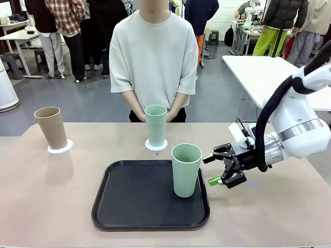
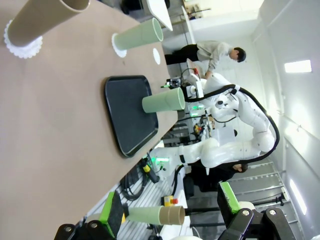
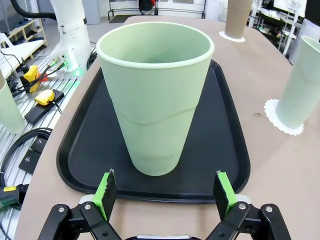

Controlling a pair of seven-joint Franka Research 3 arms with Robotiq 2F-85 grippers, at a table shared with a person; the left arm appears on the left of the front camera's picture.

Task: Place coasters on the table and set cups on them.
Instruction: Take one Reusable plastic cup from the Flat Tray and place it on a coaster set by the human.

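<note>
1. 1 pale green cup (image 3: pixel 154 95) stands upright on the black tray (image 3: pixel 220 165), straight ahead of the right end effector (image 1: pixel 226 167).
2. Its fingers are spread apart, empty; nearer arm.

Two pale green cups (image 1: pixel 185 169), one tan (image 1: pixel 50 127) (lacy white coasters (image 1: pixel 60 149)), black tray (image 1: pixel 139 199).

Probably a robotics lab, white worktables (image 1: pixel 269 72), floor cables (image 3: pixel 22 142), people standing about (image 1: pixel 62 31)
</note>
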